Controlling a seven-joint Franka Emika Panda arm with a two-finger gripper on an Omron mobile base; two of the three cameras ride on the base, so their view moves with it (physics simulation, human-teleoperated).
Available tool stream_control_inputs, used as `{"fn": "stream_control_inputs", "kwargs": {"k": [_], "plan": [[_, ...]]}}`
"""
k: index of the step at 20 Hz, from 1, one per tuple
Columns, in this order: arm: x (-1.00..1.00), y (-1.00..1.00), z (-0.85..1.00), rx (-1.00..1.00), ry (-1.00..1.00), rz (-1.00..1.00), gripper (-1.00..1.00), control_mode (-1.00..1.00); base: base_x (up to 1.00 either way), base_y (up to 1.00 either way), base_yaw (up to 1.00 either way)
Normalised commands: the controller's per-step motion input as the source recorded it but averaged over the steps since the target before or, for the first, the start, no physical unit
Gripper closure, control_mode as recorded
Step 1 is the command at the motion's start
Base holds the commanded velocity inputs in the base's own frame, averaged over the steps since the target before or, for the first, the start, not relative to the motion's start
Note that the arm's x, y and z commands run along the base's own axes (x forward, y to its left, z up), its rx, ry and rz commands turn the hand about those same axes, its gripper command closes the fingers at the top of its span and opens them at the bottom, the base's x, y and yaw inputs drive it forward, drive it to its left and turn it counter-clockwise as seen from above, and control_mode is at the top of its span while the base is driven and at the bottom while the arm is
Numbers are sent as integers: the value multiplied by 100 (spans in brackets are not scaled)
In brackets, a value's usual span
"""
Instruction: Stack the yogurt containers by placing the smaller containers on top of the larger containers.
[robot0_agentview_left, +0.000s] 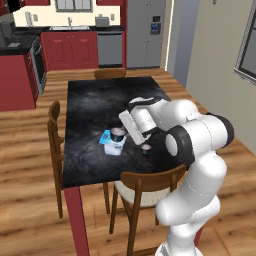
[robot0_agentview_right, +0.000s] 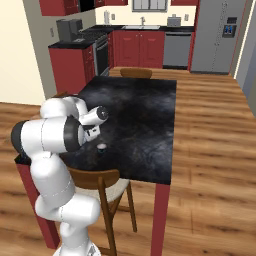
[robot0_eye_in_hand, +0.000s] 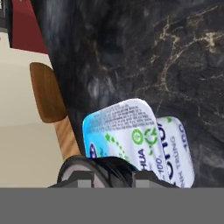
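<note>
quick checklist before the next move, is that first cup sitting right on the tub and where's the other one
1. First cup on the tub: ok, it sits on the teal foil top.
2. Cup centred on the tub: not ok, in the hand view it sits at the lid's near edge.
3. Tub flat on the table: ok.
4. Second cup located: ok, upright on the table, apart from the tub.
5. Gripper released: cannot tell, its fingertips sit either side of the first cup.
6. Path to the second cup: ok, nothing lies between.
</note>
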Motion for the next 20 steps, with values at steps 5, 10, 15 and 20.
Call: {"fn": "stream_control_inputs", "kwargs": {"k": [5,10,15,20], "plan": [[20,10,-11,0,0,0,100,-100,0,0,0],[14,1,-24,0,0,0,100,-100,0,0,0],[2,0,-23,0,0,0,100,-100,0,0,0],[0,0,-17,0,0,0,-100,-100,0,0,0]]}}
